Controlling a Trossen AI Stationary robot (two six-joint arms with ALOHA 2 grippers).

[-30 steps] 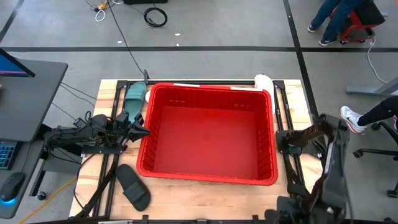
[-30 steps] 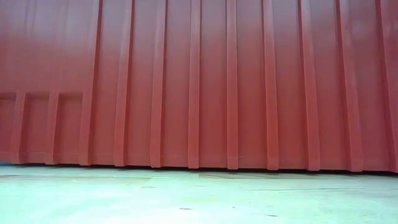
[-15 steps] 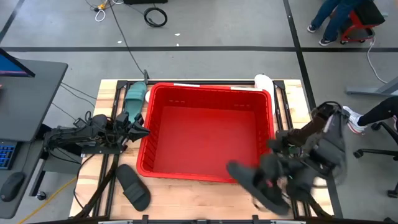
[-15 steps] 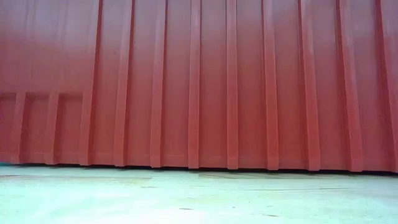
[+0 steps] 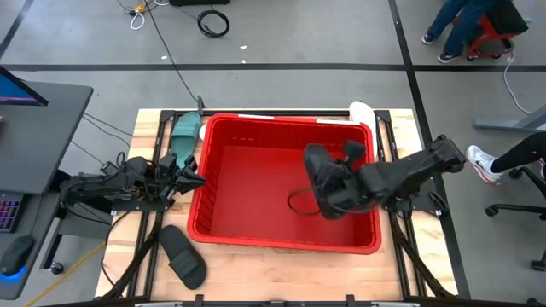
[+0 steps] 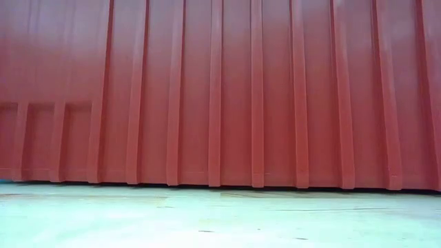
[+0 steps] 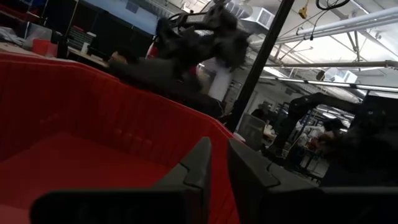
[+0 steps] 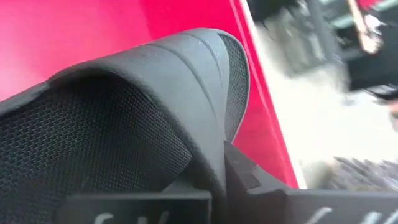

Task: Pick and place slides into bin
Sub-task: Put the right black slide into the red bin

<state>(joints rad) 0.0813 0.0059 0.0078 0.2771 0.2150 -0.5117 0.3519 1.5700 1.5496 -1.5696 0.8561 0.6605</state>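
The red bin (image 5: 256, 120) fills the table's middle; its wall (image 6: 220, 89) covers the low view. My right gripper (image 5: 344, 184) reaches in from the right over the bin's right half, shut on a black slide (image 5: 322, 173). A second black slide (image 5: 183, 257) lies flat on the table at the near left. A teal slide (image 5: 184, 130) lies at the far left, and a white slide (image 5: 361, 110) shows behind the bin's far right corner. My left gripper (image 5: 193, 179) waits beside the bin's left wall, its fingers (image 7: 202, 163) close together with nothing between them. My right gripper (image 8: 217, 167) pinches the black slide's strap at its edge (image 8: 205, 146) between its two fingers. The fingers come from the table's right, slanting down. The slide hangs over the bin's floor, lifted clear and tilted.
A desk with a keyboard and mouse (image 5: 17, 256) stands left of the table. People and a chair (image 5: 512, 162) are on the floor to the right and far right. Cables (image 5: 213, 21) lie on the floor behind.
My right gripper has swung from the table's near right corner toward the far edge and the left, carrying the black slide over the bin's near rim to above its right half. The slide has turned about and stays lifted clear.
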